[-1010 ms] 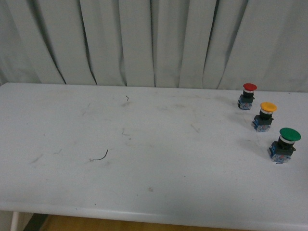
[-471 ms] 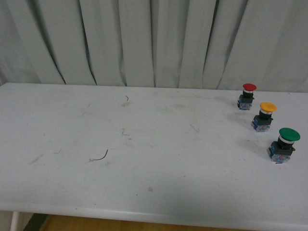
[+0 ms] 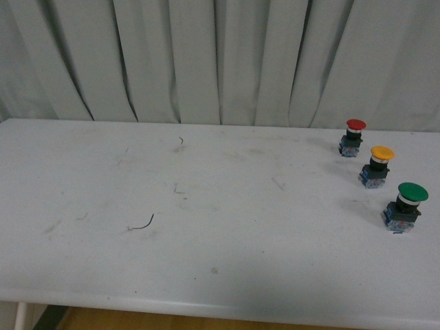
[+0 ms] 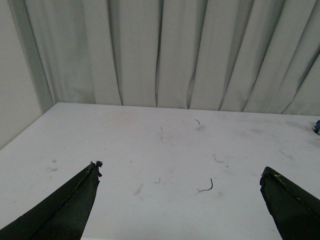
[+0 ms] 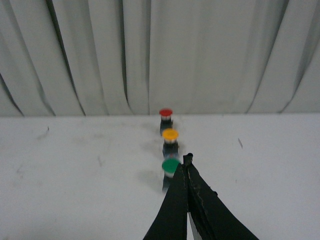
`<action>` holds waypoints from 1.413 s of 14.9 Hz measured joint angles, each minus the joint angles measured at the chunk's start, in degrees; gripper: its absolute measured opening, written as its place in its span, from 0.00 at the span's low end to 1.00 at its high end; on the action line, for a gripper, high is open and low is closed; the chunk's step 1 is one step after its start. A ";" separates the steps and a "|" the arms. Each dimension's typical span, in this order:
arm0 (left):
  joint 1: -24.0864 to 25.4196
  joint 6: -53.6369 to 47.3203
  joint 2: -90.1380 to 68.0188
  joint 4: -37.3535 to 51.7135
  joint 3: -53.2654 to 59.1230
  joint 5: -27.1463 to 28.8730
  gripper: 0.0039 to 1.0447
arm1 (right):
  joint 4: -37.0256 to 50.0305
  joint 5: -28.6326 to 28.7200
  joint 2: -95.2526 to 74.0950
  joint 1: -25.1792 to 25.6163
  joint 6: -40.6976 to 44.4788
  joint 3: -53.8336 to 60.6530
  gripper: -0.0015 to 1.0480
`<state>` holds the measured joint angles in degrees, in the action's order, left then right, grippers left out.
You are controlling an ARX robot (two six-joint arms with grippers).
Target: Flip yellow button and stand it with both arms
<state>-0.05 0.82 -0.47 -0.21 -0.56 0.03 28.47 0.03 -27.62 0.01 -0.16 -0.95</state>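
The yellow button stands upright, cap up, at the table's far right, between a red-capped button and a larger green-capped button. It also shows in the right wrist view, beyond the green cap. My right gripper is shut and empty, its tips well above the table, short of the buttons. My left gripper is open and empty above the bare table, far from the buttons. Neither arm shows in the front view.
The white table carries small scuffs and a thin dark curl, which also shows in the left wrist view. A pale curtain hangs behind the table. The table's front edge runs along the bottom of the front view.
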 joint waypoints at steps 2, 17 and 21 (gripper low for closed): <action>0.00 0.00 0.00 0.00 0.00 0.00 0.94 | -4.11 0.00 2.75 0.00 0.00 0.31 0.02; 0.00 0.00 0.00 0.04 0.00 0.02 0.94 | -29.03 -0.04 27.32 0.00 -0.02 0.28 0.02; 0.00 0.00 0.00 0.00 0.00 0.00 0.94 | -28.65 -0.02 27.39 0.00 0.02 0.28 0.04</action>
<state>-0.05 0.82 -0.47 -0.21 -0.56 0.03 -0.19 0.01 -0.23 0.01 -0.14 -0.67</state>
